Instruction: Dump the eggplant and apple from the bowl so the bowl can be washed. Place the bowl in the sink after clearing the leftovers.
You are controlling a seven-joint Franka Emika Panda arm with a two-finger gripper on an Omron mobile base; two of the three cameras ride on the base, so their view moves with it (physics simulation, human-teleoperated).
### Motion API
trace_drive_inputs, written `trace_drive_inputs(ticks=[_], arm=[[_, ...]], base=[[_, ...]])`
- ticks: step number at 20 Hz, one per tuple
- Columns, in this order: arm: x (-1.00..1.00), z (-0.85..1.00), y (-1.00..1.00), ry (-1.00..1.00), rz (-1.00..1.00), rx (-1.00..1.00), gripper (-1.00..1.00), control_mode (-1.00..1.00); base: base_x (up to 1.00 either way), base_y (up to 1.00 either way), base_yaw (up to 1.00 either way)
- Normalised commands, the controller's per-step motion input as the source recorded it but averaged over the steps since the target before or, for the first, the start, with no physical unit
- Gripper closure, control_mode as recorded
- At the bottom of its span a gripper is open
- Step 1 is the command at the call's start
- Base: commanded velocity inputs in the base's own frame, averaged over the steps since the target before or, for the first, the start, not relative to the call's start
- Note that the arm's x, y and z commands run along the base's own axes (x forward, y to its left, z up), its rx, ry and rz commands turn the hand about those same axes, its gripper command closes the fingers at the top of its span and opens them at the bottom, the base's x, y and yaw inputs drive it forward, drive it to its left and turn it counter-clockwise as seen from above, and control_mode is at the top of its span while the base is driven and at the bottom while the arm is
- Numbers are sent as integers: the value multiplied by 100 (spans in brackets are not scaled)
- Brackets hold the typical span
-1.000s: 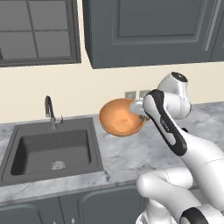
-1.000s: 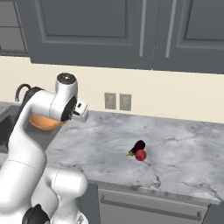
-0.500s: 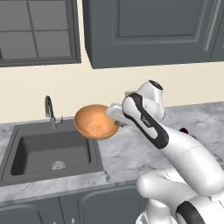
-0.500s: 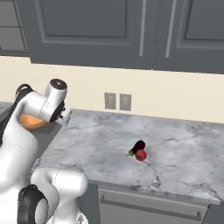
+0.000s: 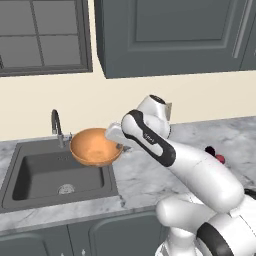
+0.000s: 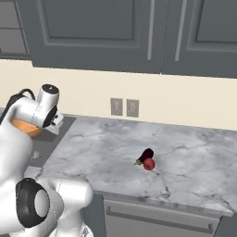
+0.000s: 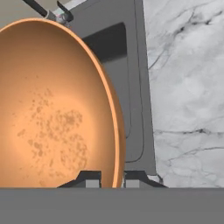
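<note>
One bowl (image 5: pixel 95 146) pinched by its rim in the gripper (image 7: pixel 112 178) | hanging over the sink (image 5: pixel 35 175) right edge | eggplant (image 6: pixel 146 154) touching apple (image 6: pixel 149 164) on counter (image 6: pixel 194 157)

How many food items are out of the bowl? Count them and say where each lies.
2. The eggplant and the apple lie touching on the counter, well right of the sink. The bowl, held over the sink, looks empty.

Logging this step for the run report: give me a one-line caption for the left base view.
Gripper holds the emptied orange bowl by its rim above the sink, near the faucet.
</note>
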Motion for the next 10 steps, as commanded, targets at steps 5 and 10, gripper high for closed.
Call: trace_drive_inputs(ticks=[5,10], arm=[[-1,-46,38,2,0,0,100,-100],[4,-30,35,2,0,0,100,-100]], base=[[0,0,0],[0,0,0]])
